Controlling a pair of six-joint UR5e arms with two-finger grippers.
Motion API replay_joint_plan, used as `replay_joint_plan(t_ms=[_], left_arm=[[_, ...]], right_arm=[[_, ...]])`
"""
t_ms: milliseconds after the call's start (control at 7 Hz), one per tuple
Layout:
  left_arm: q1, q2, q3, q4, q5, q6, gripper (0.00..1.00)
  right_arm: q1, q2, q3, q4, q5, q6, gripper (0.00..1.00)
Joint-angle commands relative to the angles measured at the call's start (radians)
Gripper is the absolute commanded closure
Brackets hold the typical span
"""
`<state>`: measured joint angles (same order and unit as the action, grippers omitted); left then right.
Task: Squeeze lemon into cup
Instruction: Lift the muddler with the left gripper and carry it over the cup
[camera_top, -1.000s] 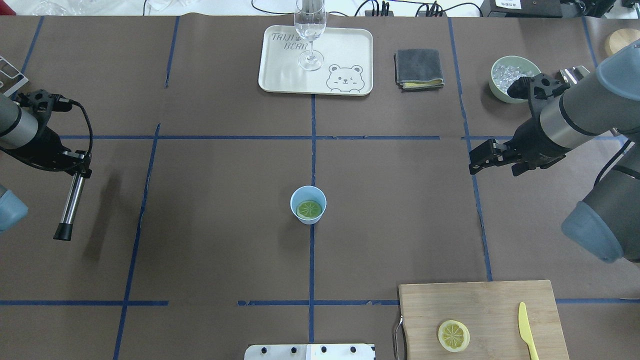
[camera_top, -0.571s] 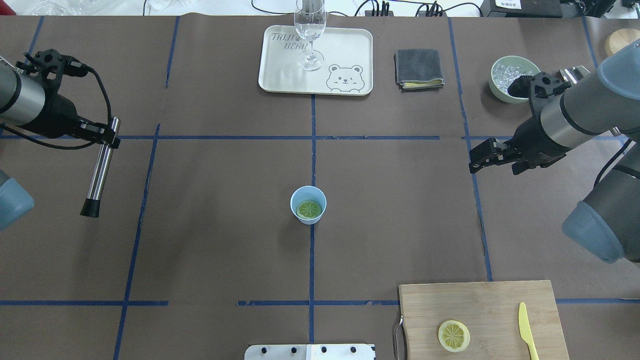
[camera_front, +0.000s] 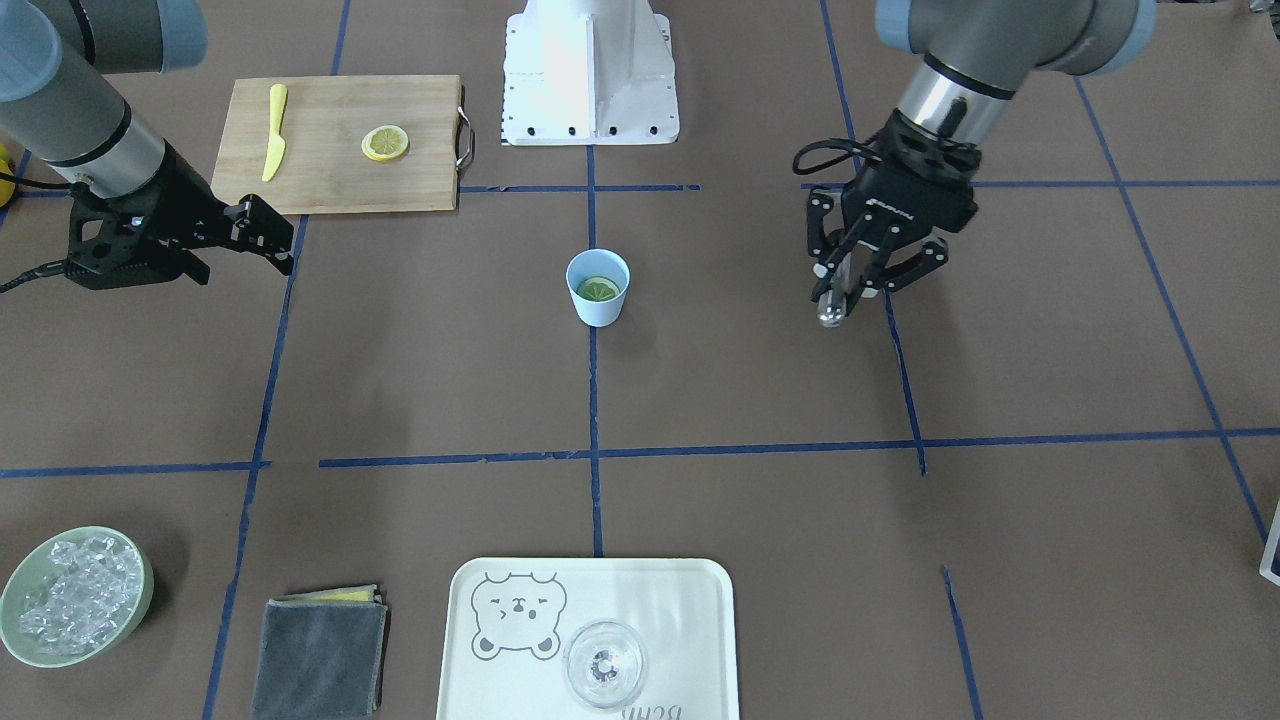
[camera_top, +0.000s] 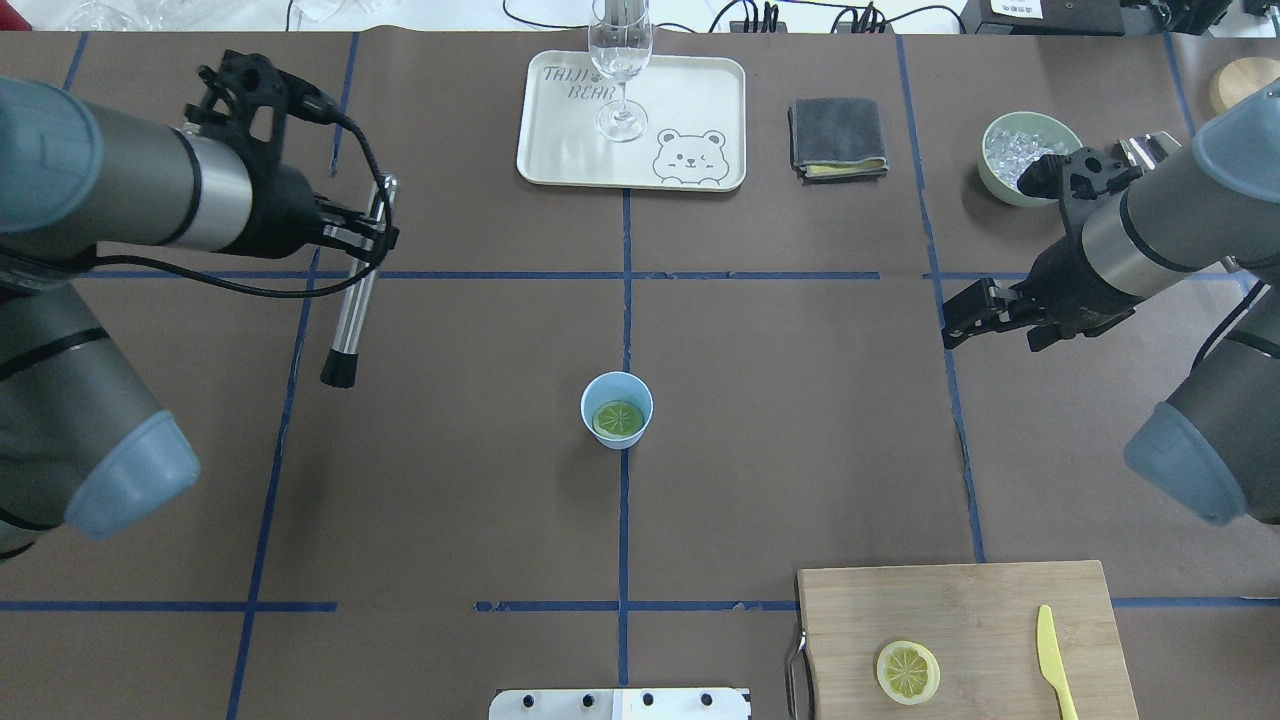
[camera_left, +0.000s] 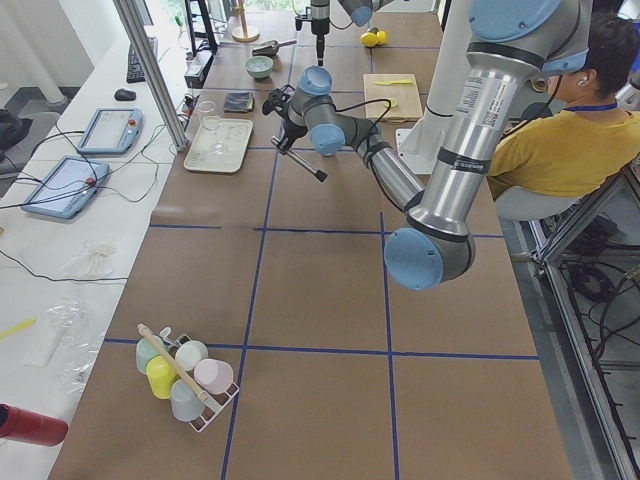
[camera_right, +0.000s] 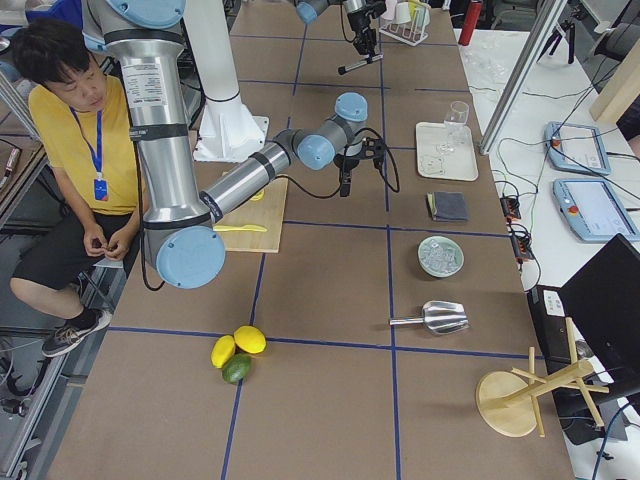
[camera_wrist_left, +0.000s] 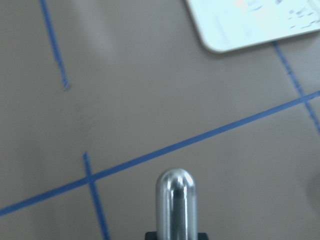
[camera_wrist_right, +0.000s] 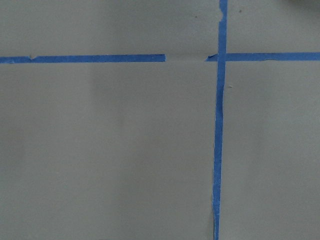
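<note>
The lemon (camera_top: 617, 418) lies cut face up inside the cup (camera_top: 586, 402), in the middle of the surface (camera_top: 450, 470). I judge the lemon soft, wet and slippery, and the cup light and easily tipped. Pressing straight down suits it better than pinching. My left end effector (camera_top: 375, 236) clamps a steel rod (camera_top: 350, 320), well apart from the cup. My right end effector (camera_top: 962, 315) is spread and empty.

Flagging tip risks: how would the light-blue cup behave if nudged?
The cup looks small and light, so it would probably slide. Its base is narrower than its rim, so a high push might tip it.
</note>
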<state>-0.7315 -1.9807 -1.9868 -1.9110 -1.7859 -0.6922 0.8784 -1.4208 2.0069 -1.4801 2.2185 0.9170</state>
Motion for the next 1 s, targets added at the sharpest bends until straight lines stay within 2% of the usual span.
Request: replay_joint_plan(t_ms=[0,143,286,429,571,857], left_arm=[[0.086,-0.09,-0.01,-0.044,0.15,0.011,1.0],[0.116,-0.084,0.006,-0.204,0.23,0.011,1.0],[0.191,-0.078,0.037,-0.387,0.39,0.01,1.0],[0.293,-0.069,0.093,-0.493,0.574,0.013,1.0],[0.375,-0.078,0.168,-0.61,0.715,0.041,1.0],[0.382,-0.075,0.244,-0.903,0.737,0.161,1.0]], right_arm=[[0.001,-0.019,0.0,0.001,0.0,0.0,0.0],[0.004,-0.024,0.0,0.001,0.0,0.0,0.0],[0.01,-0.024,0.004,0.001,0.0,0.003,0.0],[0.01,-0.024,0.004,0.001,0.0,0.006,0.0],[0.01,-0.024,0.004,0.001,0.0,0.008,0.0],[0.008,-0.021,0.006,0.001,0.0,0.013,0.0]])
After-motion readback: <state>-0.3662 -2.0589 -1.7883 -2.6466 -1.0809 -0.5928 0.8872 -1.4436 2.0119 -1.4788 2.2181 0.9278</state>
